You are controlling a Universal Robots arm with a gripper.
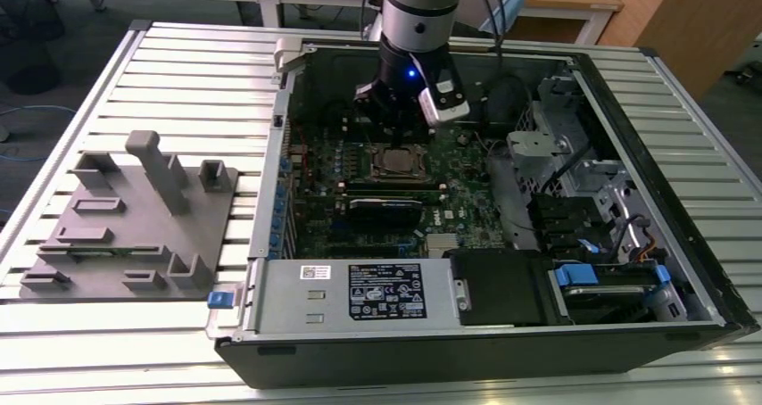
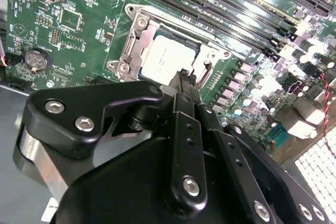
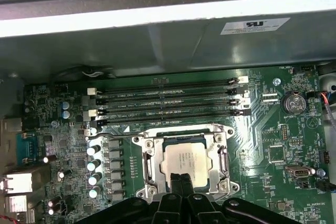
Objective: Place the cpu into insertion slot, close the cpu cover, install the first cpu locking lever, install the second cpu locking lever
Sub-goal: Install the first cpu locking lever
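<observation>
Hovering over the board [image 3: 273,129], the gripper [image 3: 181,178] is pinched narrow, holding nothing. Right beneath it lies the cpu [image 3: 184,157], cover [image 3: 178,137] down around it.

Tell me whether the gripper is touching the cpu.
Cannot tell. In the first wrist view the gripper overlaps the near edge of the cpu, but neither contact nor a gap shows plainly.

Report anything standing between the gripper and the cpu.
Nothing visible does. In the first wrist view the gripper, jaws closed, hangs right at the edge of the cpu, which lies bare inside the cut-out of the cpu cover. The memory slots run beside it, off that path.
</observation>
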